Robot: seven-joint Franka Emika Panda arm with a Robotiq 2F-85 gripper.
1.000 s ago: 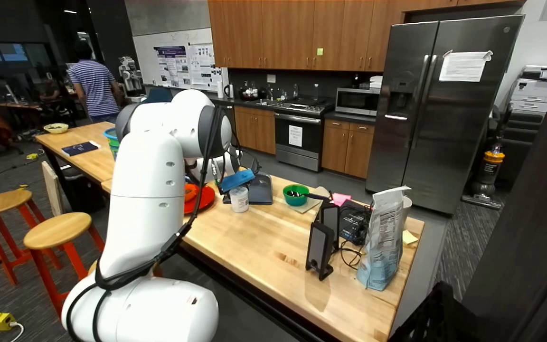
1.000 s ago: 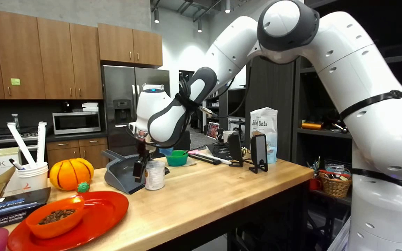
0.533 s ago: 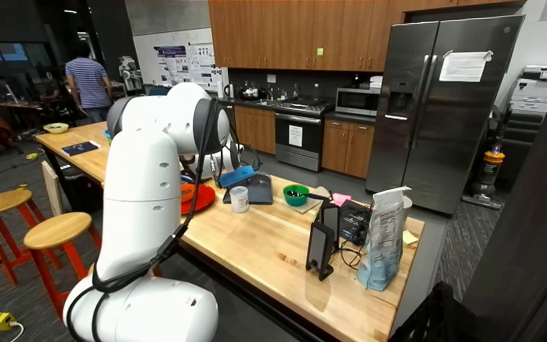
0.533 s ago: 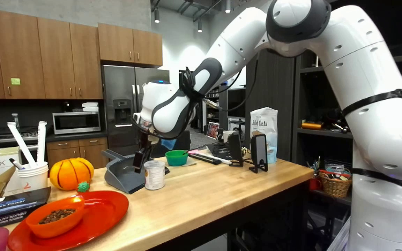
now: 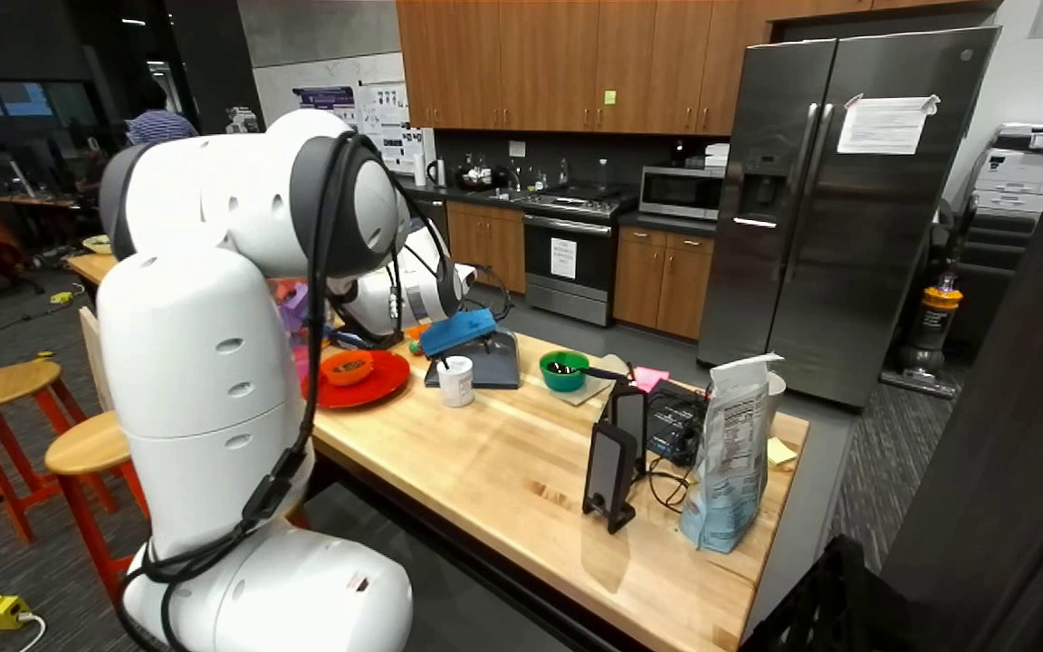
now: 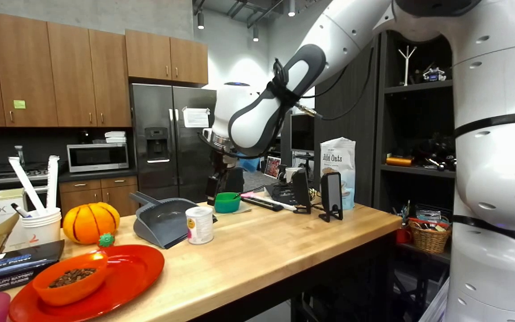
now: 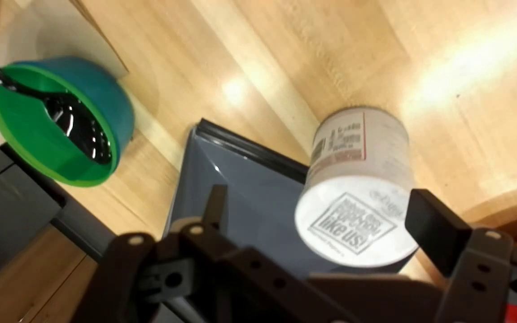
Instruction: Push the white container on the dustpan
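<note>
Tool [image 7: 317, 208] has swung toward green bowl [image 6: 227, 204] since the earlier frame, jaws apart, clamped on nothing; white container [image 6: 200, 227] barely shifted, upright between lip of dustpan [image 6: 163, 219] and robot-side edge of tabletop [image 6: 275, 243]. Judged: push unfinished. Count: one white container, one dustpan, one green bowl, two speakers [image 6: 331, 192]

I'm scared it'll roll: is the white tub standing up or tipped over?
Standing up: both exterior views show the white tub with its round top facing upward.

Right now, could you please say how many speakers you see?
2: in an exterior view, the front speaker partly hides the rear speaker, near the pale bag; more may be hidden.
</note>
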